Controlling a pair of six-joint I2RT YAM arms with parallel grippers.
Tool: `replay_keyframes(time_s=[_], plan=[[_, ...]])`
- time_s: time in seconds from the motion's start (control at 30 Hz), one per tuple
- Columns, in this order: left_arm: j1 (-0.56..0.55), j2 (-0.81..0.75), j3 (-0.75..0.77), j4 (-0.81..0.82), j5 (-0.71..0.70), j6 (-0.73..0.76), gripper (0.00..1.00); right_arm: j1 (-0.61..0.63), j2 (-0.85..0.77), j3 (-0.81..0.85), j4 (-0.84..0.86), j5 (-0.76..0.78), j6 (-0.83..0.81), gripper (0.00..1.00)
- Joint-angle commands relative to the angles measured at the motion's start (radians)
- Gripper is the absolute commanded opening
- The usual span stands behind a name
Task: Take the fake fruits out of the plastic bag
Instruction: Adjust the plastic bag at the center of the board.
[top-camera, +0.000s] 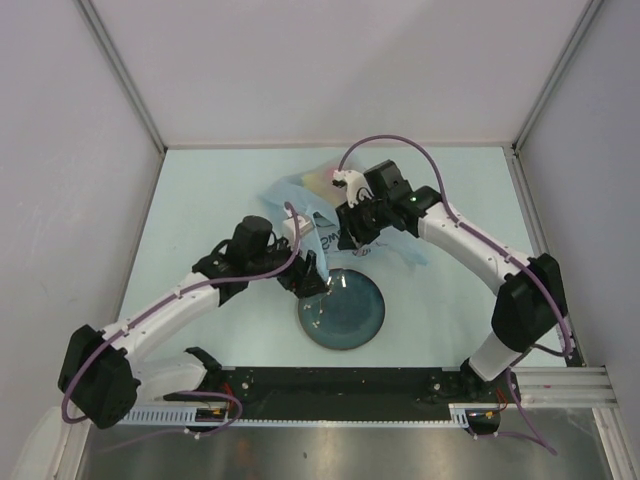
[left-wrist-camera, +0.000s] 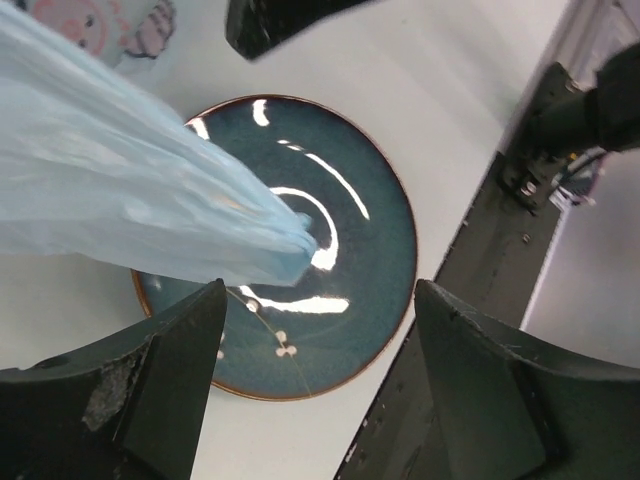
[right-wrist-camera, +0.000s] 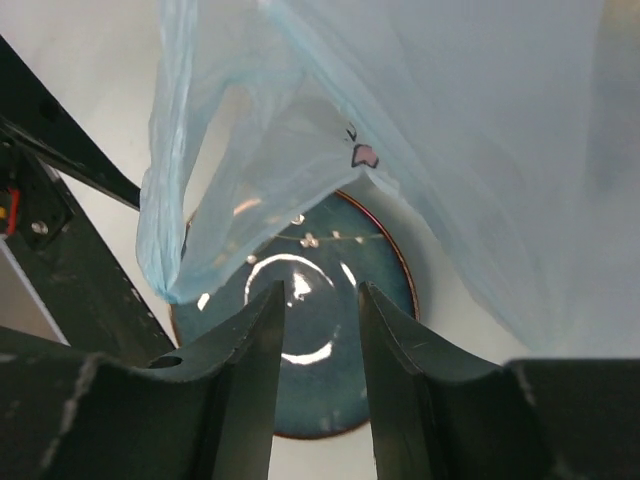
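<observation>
Close in, left gripper (left-wrist-camera: 320, 300) fingers (left-wrist-camera: 165, 385) spread wide, nothing between them; right gripper (right-wrist-camera: 320, 295) fingers (right-wrist-camera: 240, 380) narrowly apart, gap bare, plate (right-wrist-camera: 320, 380) seen through it; both hover over the plate; bag (right-wrist-camera: 450, 120) hangs crumpled just ahead of both, one corner drooping over the plate; fruits not discernible through it.

a: what hangs over the plate (left-wrist-camera: 385, 225)?
b: the plastic bag (left-wrist-camera: 130, 190), slanting in from the upper left, its tip above the plate's middle.
a: and the left gripper (left-wrist-camera: 320, 300)?
b: jaws spread wide, nothing between them.
</observation>
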Motion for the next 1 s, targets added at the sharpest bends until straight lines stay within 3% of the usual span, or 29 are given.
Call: replay_keyframes(time_s=[0.0, 0.17, 0.2, 0.23, 0.33, 0.47, 0.67, 0.83, 0.97], plan=[[-0.029, 0.052, 0.023, 0.118, -0.203, -0.132, 0.81, -0.001, 0.065, 0.045, 0.090, -0.055, 0.135, 0.40], [-0.048, 0.151, 0.099, 0.168, -0.328, -0.221, 0.75, -0.004, 0.105, 0.084, 0.110, -0.029, 0.168, 0.39], [-0.055, 0.168, 0.111, 0.157, -0.347, -0.223, 0.69, -0.006, 0.108, 0.085, 0.110, -0.029, 0.174, 0.39], [-0.056, 0.184, 0.121, 0.143, -0.355, -0.229, 0.53, -0.009, 0.110, 0.085, 0.113, -0.024, 0.177, 0.39], [-0.056, 0.210, 0.136, 0.161, -0.366, -0.240, 0.44, -0.023, 0.110, 0.082, 0.115, -0.007, 0.195, 0.39], [-0.062, 0.210, 0.150, 0.191, -0.280, -0.245, 0.60, -0.039, 0.105, 0.080, 0.121, -0.006, 0.206, 0.39], [-0.074, 0.240, 0.177, 0.232, -0.258, -0.208, 0.60, -0.046, 0.119, 0.077, 0.124, -0.030, 0.221, 0.37], [-0.075, 0.267, 0.201, 0.252, -0.082, -0.182, 0.52, -0.050, 0.131, 0.077, 0.113, -0.046, 0.228, 0.34], [-0.075, 0.266, 0.167, 0.293, -0.099, -0.208, 0.64, -0.064, 0.144, 0.076, 0.109, -0.067, 0.243, 0.34]])
